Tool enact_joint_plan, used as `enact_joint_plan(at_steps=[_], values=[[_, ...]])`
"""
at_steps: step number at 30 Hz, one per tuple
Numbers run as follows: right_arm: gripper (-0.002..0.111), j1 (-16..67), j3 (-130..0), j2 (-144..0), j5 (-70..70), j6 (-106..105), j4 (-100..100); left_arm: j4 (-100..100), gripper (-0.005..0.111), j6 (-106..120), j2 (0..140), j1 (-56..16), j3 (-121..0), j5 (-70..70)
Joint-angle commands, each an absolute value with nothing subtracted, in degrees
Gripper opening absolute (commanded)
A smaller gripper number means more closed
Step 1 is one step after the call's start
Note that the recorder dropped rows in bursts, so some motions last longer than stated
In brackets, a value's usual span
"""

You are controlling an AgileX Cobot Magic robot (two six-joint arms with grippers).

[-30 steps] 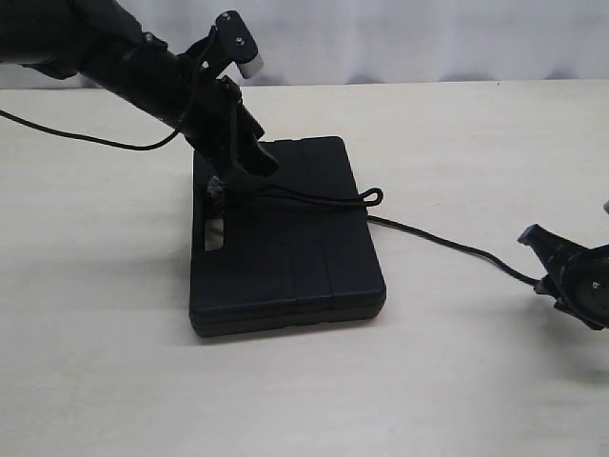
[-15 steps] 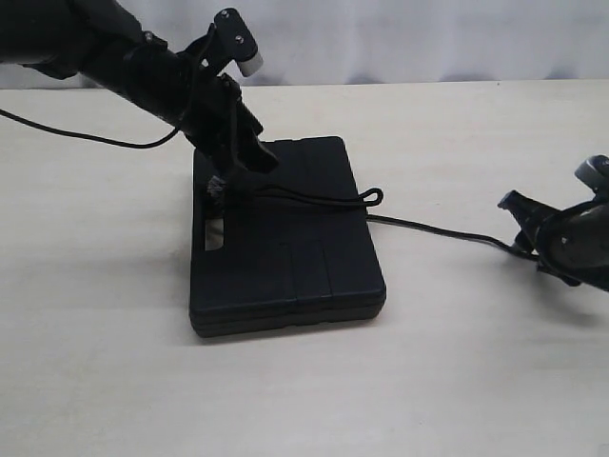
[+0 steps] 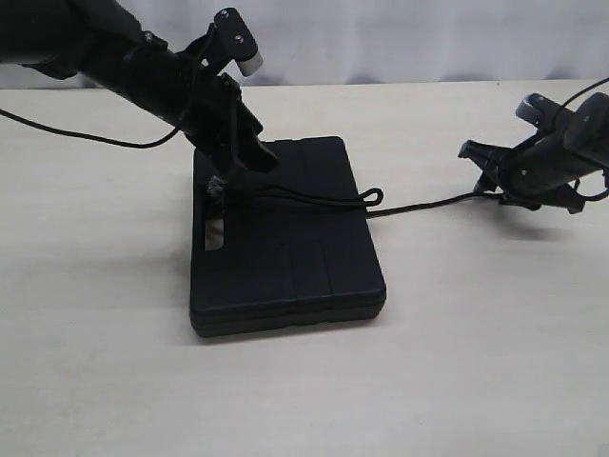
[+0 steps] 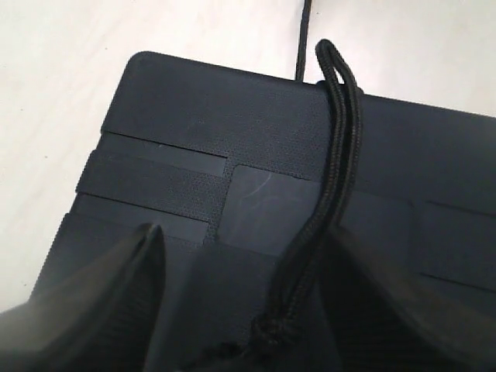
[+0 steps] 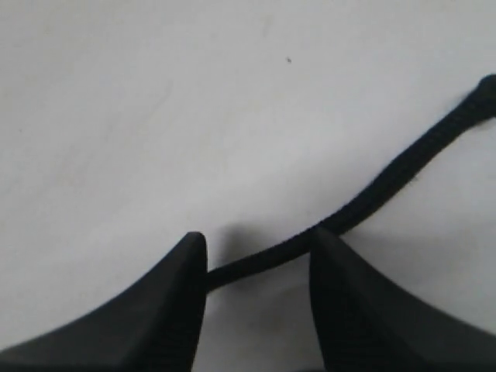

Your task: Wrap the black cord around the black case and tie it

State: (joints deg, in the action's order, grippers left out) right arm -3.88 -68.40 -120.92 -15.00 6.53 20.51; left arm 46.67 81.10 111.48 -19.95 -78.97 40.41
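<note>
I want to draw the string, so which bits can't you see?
Exterior view: the knotted end of the black cord, mostly behind the left claw; any cord beneath the black case.
Left wrist view: the knot, cut by the picture's edge.
Right wrist view: the cord's tail, hidden behind the fingers of the right claw.

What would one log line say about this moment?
left gripper: open, straddling cord on case | right gripper: open, cord passing through | cord: loop lies across case
</note>
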Motion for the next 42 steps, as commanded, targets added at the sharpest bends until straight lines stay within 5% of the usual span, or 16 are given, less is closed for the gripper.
enact_joint_plan(at_steps=[1, 17, 24, 26, 42], values=[[0.042, -3.14, -71.63, -125.71, -21.37, 4.15, 19.84, 47.59, 0.055, 80.65, 111.48, -20.07, -79.32, 39.45], [0.041, 8.32, -84.9, -133.73, -33.8, -0.64, 13.58, 47.59, 0.055, 80.65, 111.48, -20.07, -79.32, 40.14], [0.006, 9.53, -86.19, -135.97, -42.46, -0.64, 5.33, 47.59, 0.055, 80.65, 111.48, -20.07, -79.32, 41.82], [0.004, 9.53, -85.9, -136.07, -43.12, -0.64, 5.33, 47.59, 0.055, 83.8, 111.48, -20.07, -79.32, 45.46], [0.004, 10.8, -71.87, -128.01, -15.21, -7.38, 13.41, 47.59, 0.055, 93.73, 111.48, -20.76, -79.32, 50.65]])
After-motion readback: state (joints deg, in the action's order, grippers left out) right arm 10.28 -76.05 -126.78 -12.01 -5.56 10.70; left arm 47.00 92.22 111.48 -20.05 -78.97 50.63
